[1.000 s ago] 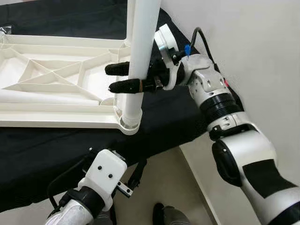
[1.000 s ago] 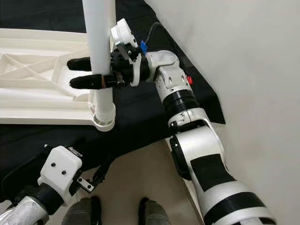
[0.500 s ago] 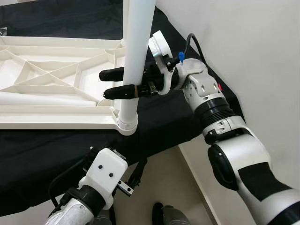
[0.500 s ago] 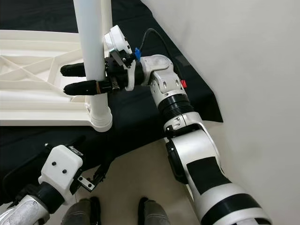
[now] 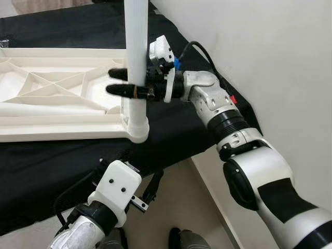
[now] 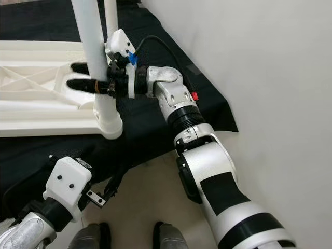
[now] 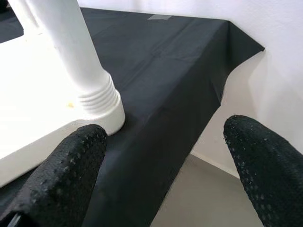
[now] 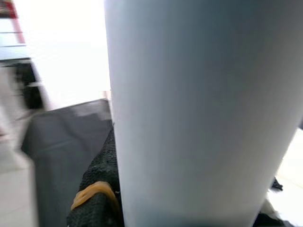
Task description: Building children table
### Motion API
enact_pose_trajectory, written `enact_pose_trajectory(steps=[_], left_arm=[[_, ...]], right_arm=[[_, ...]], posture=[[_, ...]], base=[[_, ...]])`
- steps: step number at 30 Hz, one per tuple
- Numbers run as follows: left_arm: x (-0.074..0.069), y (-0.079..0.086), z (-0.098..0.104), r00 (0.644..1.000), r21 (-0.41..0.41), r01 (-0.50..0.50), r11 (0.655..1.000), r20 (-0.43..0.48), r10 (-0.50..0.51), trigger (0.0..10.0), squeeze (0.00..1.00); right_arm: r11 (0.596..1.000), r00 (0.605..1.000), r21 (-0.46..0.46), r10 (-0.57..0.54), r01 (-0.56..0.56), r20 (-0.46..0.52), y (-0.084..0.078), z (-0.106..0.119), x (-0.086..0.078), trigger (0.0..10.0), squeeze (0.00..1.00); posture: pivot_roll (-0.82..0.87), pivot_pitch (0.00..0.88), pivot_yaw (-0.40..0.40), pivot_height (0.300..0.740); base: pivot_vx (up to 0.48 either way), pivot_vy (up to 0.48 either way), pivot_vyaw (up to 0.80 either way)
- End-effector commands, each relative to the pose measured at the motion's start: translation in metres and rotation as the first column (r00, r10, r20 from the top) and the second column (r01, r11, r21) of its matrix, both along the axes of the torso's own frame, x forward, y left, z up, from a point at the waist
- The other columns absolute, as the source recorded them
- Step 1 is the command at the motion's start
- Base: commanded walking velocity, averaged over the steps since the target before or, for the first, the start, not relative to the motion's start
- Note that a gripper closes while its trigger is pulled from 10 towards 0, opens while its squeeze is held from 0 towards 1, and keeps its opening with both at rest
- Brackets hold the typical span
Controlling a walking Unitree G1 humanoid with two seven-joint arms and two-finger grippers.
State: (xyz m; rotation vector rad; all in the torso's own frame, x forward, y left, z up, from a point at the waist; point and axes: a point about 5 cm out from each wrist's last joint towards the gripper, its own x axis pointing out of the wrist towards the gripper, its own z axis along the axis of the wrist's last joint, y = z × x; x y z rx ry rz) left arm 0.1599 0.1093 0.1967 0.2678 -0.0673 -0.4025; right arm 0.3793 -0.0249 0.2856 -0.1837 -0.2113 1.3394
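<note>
Table leg (image 5: 136,57): upright, upper centre, seated in tabletop (image 5: 57,98) corner socket; right hand (image 5: 120,82) clenched around it; left hand (image 7: 161,170) released, low.

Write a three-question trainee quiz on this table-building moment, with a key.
1. True or false: the right claw grips the upright white leg.
2. The leg's base sits in which part of the upturned tabletop: A) its middle, B) a corner socket, C) beside it on the black cloth?
3. Fill in: the left claw is ____ and holds nothing.

Key: 1 true; 2 B; 3 open.
</note>
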Motion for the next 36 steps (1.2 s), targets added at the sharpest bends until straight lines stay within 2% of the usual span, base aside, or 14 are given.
enact_pose_trajectory(steps=[1, 2, 4, 11, 13, 17, 19, 22, 24, 25, 28, 31, 35, 36], left_arm=[[0.001, 0.001, -0.004, 1.0, 0.004, -0.013, 1.0, -0.012, 0.013, 10.0, 0.0], [0.001, 0.001, -0.004, 1.0, 0.004, -0.013, 1.0, -0.012, 0.013, 10.0, 0.0], [0.003, 0.004, -0.003, 1.0, 0.011, -0.022, 1.0, -0.005, 0.022, 10.0, 0.0], [0.005, 0.005, -0.002, 1.0, 0.015, -0.03, 0.999, 0.002, 0.03, 10.0, 0.0], [0.005, 0.005, -0.002, 1.0, 0.013, -0.031, 0.999, 0.006, 0.031, 10.0, 0.0], [0.005, 0.005, -0.002, 1.0, 0.013, -0.031, 0.999, 0.007, 0.031, 10.0, 0.0], [0.005, 0.005, -0.002, 1.0, 0.015, -0.029, 0.999, 0.01, 0.029, 10.0, 0.0], [0.006, 0.005, -0.001, 1.0, 0.016, -0.028, 0.999, 0.011, 0.028, 10.0, 0.0], [0.007, 0.006, -0.001, 0.999, 0.019, -0.03, 0.999, 0.016, 0.03, 10.0, 0.0], [0.007, 0.006, -0.001, 0.999, 0.019, -0.03, 0.999, 0.016, 0.03, 10.0, 0.0], [0.008, 0.007, 0.0, 0.999, 0.022, -0.029, 0.999, 0.022, 0.028, 10.0, 0.0], [0.009, 0.007, 0.0, 0.999, 0.022, -0.028, 0.999, 0.023, 0.027, 10.0, 0.0], [0.009, 0.008, 0.0, 0.999, 0.024, -0.027, 0.999, 0.023, 0.027, 10.0, 0.0], [0.009, 0.008, 0.0, 0.999, 0.024, -0.027, 0.999, 0.023, 0.027, 10.0, 0.0]], right_arm=[[0.98, 0.981, -0.115, -0.171, 0.161, -0.086, -0.013, -0.032, 0.01, 0.0, 0.0], [0.98, 0.981, -0.115, -0.171, 0.161, -0.086, -0.013, -0.032, 0.01, 0.0, 0.0], [0.951, 0.949, -0.104, -0.3, 0.29, -0.095, -0.02, -0.035, 0.017, 0.0, 0.0], [0.89, 0.883, -0.112, -0.453, 0.442, -0.123, -0.028, -0.042, 0.025, 0.0, 0.0], [0.836, 0.822, -0.087, -0.549, 0.542, -0.151, -0.035, -0.042, 0.03, 0.0, 0.0], [0.811, 0.795, -0.078, -0.583, 0.579, -0.165, -0.037, -0.043, 0.032, 0.0, 0.0], [0.73, 0.71, -0.031, -0.672, 0.683, -0.21, -0.047, -0.041, 0.037, 0.0, 0.0], [0.696, 0.675, -0.016, -0.701, 0.718, -0.228, -0.05, -0.041, 0.038, 0.0, 0.0], [0.62, 0.599, 0.001, -0.758, 0.785, -0.259, -0.057, -0.043, 0.041, 0.0, 0.0], [0.62, 0.599, 0.001, -0.758, 0.785, -0.259, -0.057, -0.043, 0.041, 0.0, 0.0], [0.529, 0.512, 0.019, -0.811, 0.848, -0.284, -0.063, -0.045, 0.042, 0.0, 0.0], [0.494, 0.479, 0.022, -0.829, 0.869, -0.287, -0.066, -0.046, 0.043, 0.0, 0.0], [0.344, 0.332, 0.015, -0.892, 0.939, -0.306, -0.077, -0.049, 0.045, 0.0, 0.0], [0.344, 0.332, 0.015, -0.892, 0.939, -0.306, -0.077, -0.049, 0.045, 0.0, 0.0]], posture=[[0.13, 0.246, -0.101, 0.74], [0.13, 0.246, -0.101, 0.74], [0.13, 0.247, -0.101, 0.74], [0.13, 0.244, -0.099, 0.74], [0.13, 0.239, -0.098, 0.74], [0.13, 0.239, -0.098, 0.74], [0.13, 0.234, -0.1, 0.74], [0.13, 0.234, -0.1, 0.74], [0.13, 0.232, -0.095, 0.74], [0.13, 0.232, -0.095, 0.74], [0.13, 0.234, -0.092, 0.74], [0.13, 0.234, -0.092, 0.74], [0.13, 0.24, -0.093, 0.74], [0.13, 0.24, -0.093, 0.74]], base=[[0.0, 0.0, 0.0], [0.0, 0.0, 0.0], [0.0, 0.0, 0.0], [0.0, 0.0, 0.0], [0.0, 0.0, 0.0], [0.0, 0.0, 0.0], [0.0, 0.0, 0.0], [0.0, 0.0, 0.0], [0.0, 0.0, 0.0], [0.0, 0.0, 0.0], [0.0, 0.0, 0.0], [0.0, 0.0, 0.0], [0.0, 0.0, 0.0], [0.0, 0.0, 0.0]])
